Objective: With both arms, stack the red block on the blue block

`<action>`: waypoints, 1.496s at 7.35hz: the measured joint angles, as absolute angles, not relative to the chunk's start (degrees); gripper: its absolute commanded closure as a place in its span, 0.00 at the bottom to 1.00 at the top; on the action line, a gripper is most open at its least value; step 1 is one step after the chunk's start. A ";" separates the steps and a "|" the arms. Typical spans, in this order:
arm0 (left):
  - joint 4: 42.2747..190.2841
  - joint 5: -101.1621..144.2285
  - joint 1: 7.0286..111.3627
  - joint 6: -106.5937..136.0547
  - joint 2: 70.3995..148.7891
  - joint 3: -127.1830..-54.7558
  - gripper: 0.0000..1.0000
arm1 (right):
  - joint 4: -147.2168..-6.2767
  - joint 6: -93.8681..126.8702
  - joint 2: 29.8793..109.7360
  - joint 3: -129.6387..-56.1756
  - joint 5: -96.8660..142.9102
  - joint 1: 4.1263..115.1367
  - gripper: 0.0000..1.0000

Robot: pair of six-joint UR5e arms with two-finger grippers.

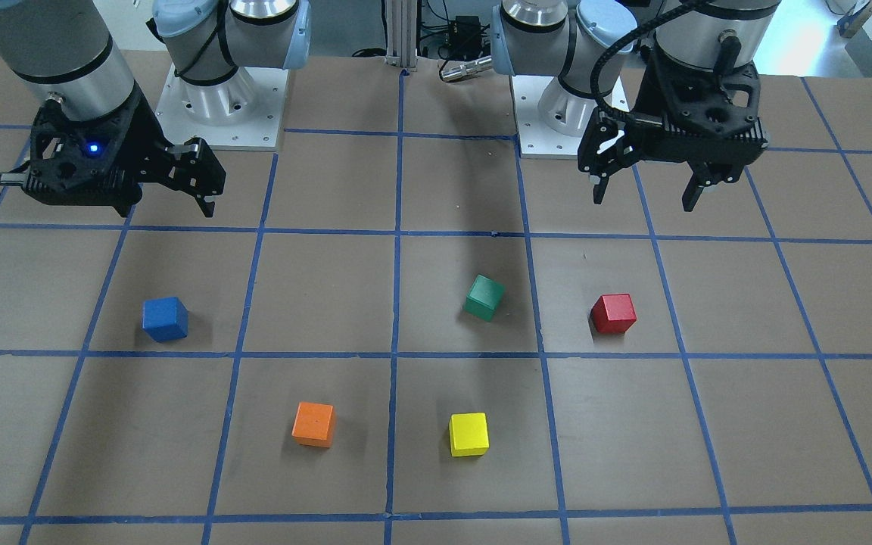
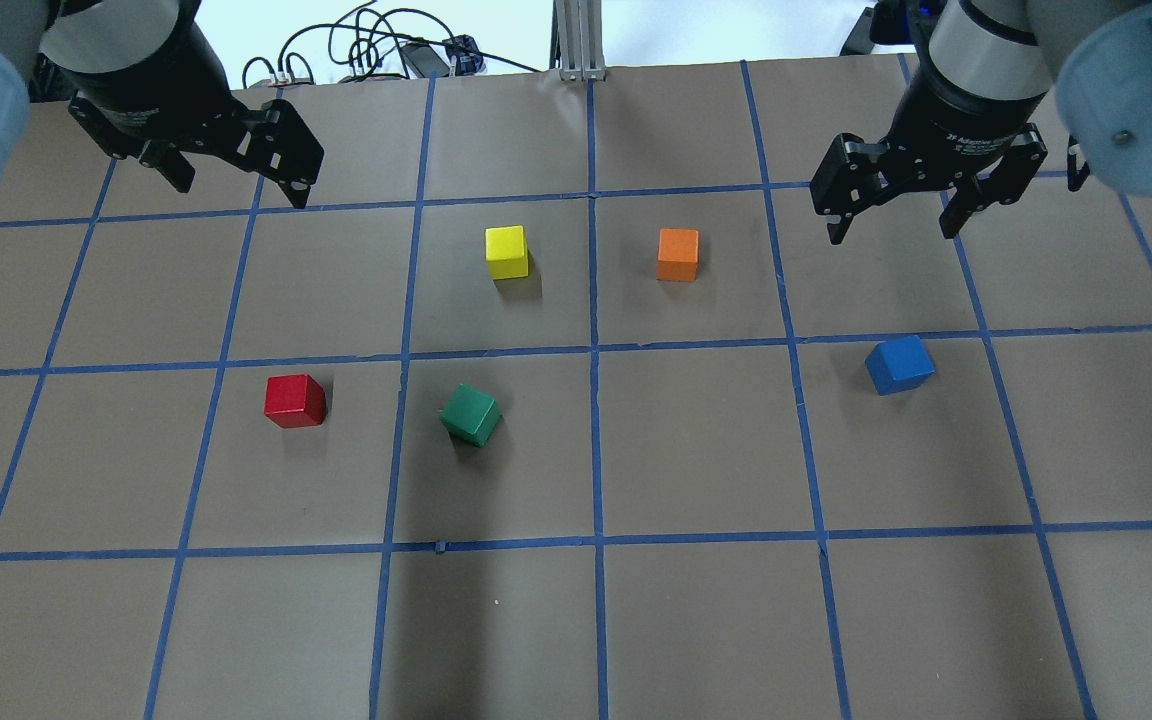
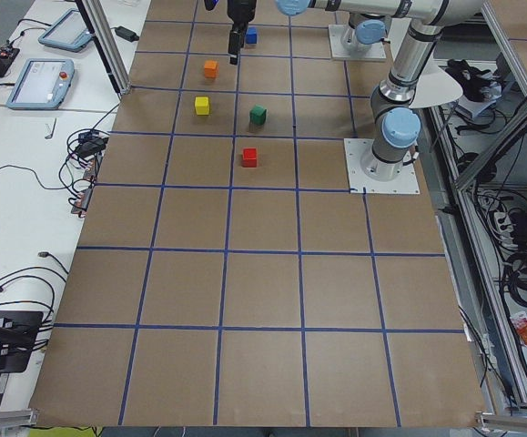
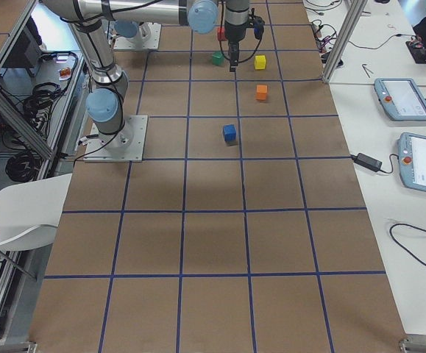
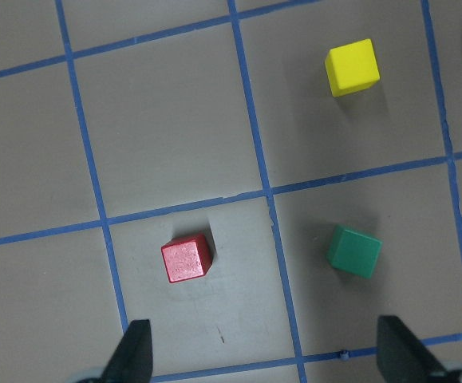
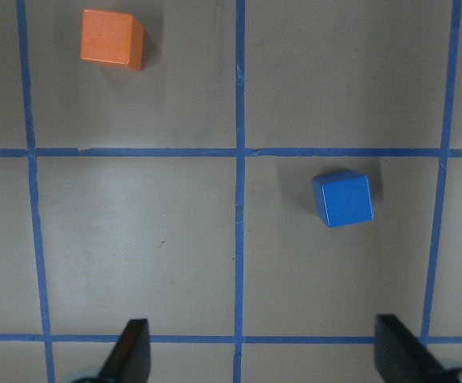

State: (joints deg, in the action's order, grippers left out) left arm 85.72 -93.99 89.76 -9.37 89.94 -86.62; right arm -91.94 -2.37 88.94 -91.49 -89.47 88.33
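Observation:
The red block (image 2: pixel 294 400) sits on the brown table on my left side; it also shows in the left wrist view (image 5: pixel 187 258) and the front view (image 1: pixel 613 313). My left gripper (image 2: pixel 244 192) is open and empty, raised above the table beyond the red block; in the left wrist view it (image 5: pixel 266 359) is at the bottom edge. The blue block (image 2: pixel 899 364) sits on my right side, also seen in the right wrist view (image 6: pixel 342 199) and the front view (image 1: pixel 165 318). My right gripper (image 2: pixel 891 232) is open and empty above the table, beyond the blue block.
A green block (image 2: pixel 470 414) lies tilted just right of the red one. A yellow block (image 2: pixel 506 251) and an orange block (image 2: pixel 677 254) sit farther out near the middle. Blue tape lines grid the table (image 2: pixel 696 450). The arm bases (image 1: pixel 216 106) stand at my edge.

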 measured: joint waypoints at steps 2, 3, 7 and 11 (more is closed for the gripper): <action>85.46 -92.27 89.52 -9.55 89.88 -86.70 0.00 | -91.91 -2.43 88.94 -91.49 -89.48 88.34 0.00; 85.49 -91.55 89.53 -9.47 89.87 -86.62 0.00 | -91.88 -2.54 88.94 -91.49 -89.47 88.35 0.00; 88.95 -91.74 89.02 -9.16 89.88 -86.47 0.00 | -91.85 -2.88 88.97 -91.49 -89.51 88.33 0.00; 84.97 -91.32 80.96 -10.57 94.68 -91.49 0.00 | -91.84 -2.99 89.02 -91.49 -89.66 88.33 0.00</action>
State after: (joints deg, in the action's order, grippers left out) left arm 84.97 -91.32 80.96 -10.57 94.68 -91.49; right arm -91.84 -2.99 89.02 -91.49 -89.66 88.33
